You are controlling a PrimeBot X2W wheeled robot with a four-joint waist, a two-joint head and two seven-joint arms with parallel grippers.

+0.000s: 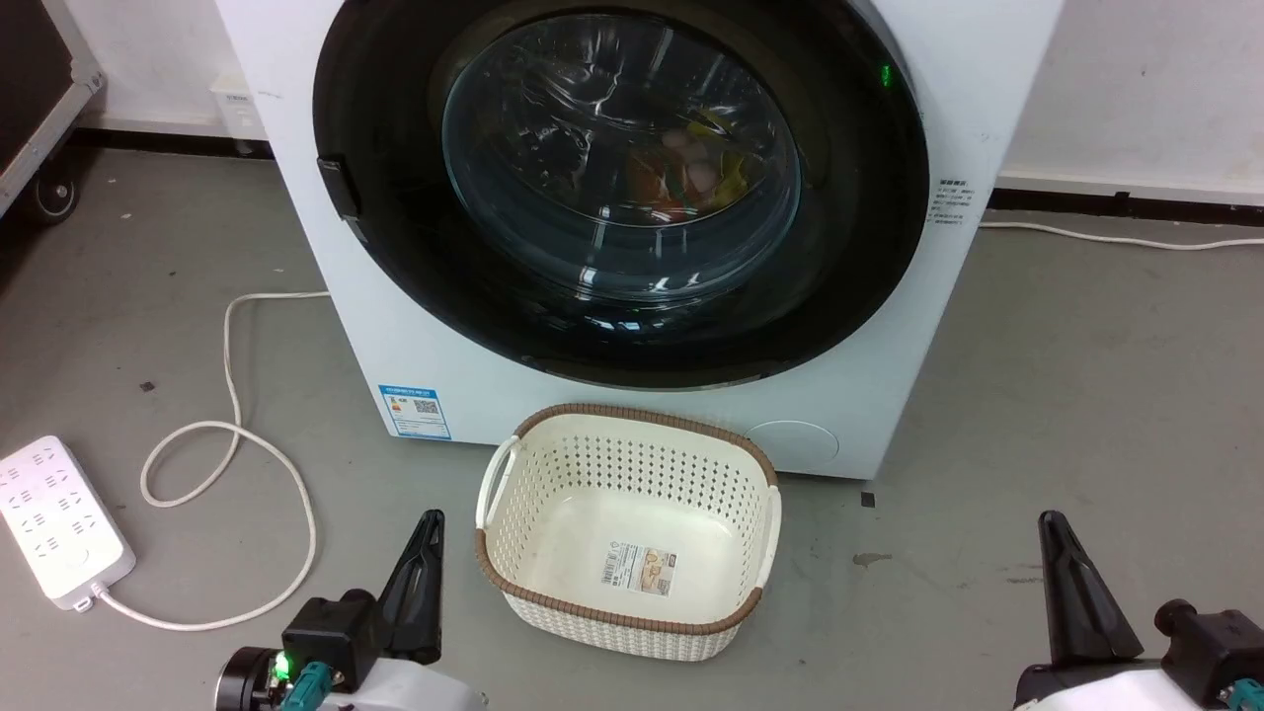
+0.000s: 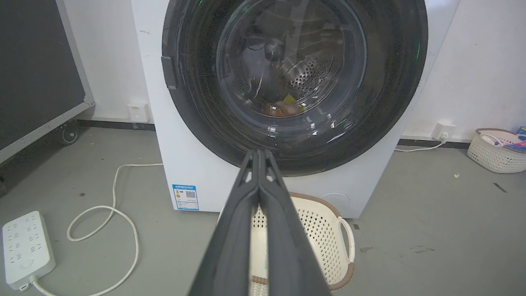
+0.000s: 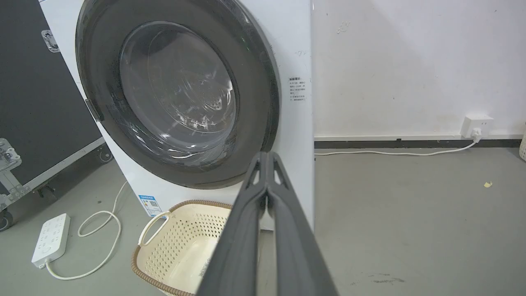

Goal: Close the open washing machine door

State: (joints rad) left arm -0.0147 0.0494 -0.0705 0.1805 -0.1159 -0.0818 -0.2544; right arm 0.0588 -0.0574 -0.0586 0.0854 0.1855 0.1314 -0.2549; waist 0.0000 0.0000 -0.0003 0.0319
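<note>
Door (image 1: 622,188): we log it seated flush in the washer (image 1: 474,395) front, seemingly shut. Left gripper (image 1: 432,520), right gripper (image 1: 1052,525): both pinched closed, empty, low; door lies ahead and above, left gripper nearer its latch side.

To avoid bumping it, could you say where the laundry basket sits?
In the head view, the laundry basket sits centre, on the floor before the washing machine.

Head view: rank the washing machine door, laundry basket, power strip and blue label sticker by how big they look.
1. washing machine door, by far the largest
2. laundry basket
3. power strip
4. blue label sticker, smallest
The basket and strip lie nearer the camera than the sticker, which enlarges them somewhat, but the order looks clear.
</note>
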